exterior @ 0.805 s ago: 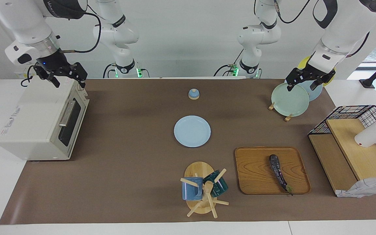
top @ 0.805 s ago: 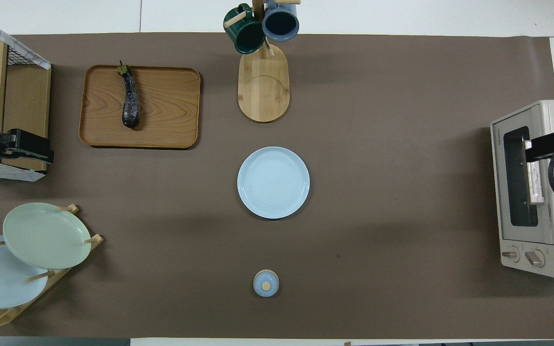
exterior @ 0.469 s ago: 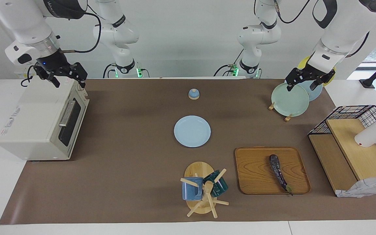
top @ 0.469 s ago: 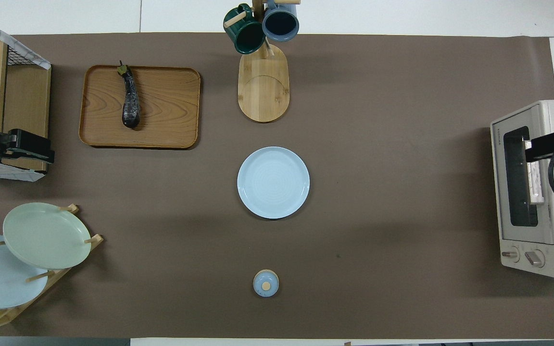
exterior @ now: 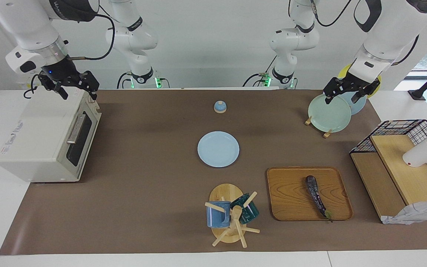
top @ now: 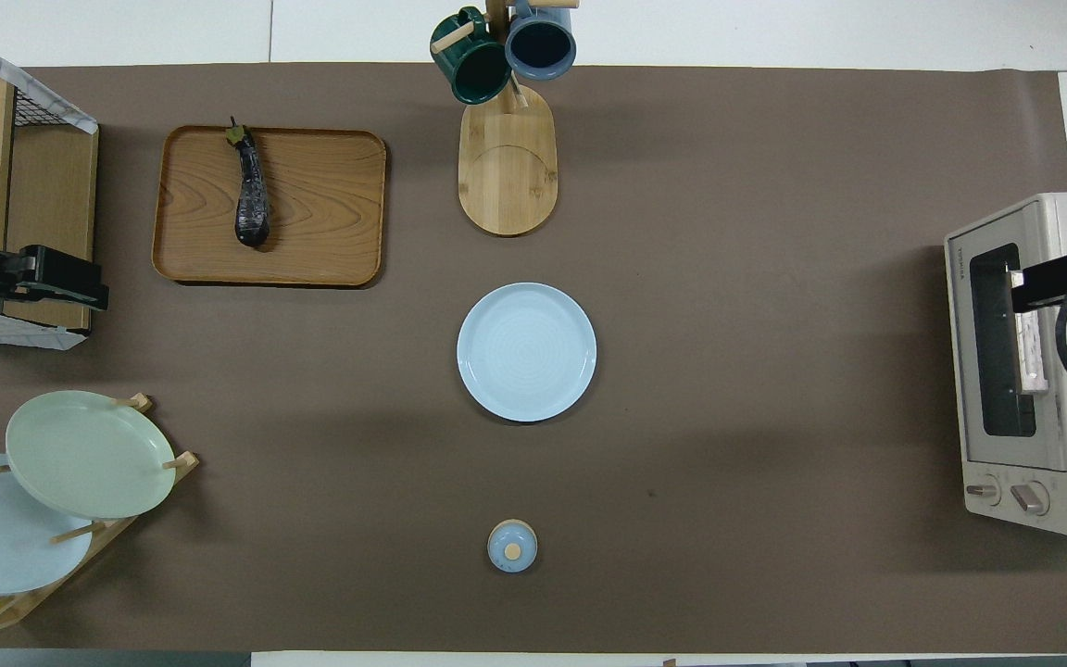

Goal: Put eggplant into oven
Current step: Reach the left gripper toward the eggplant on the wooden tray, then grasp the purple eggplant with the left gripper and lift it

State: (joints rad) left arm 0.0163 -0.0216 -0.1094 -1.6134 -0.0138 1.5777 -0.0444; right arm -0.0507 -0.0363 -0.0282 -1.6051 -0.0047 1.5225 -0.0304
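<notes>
My left gripper (exterior: 341,97) hangs spread and empty over the plate rack (exterior: 317,126); the eggplant (exterior: 316,196) lies on the wooden tray (exterior: 287,193) at this arm's end, long axis running away from the robots, so I judge this arm nearer.

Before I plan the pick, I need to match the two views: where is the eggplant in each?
Facing view: eggplant lies on the wooden tray, low in the picture, right of centre.
Overhead view: eggplant on the same tray, upper left.
Shared landmark: the mug rack beside the tray.
</notes>
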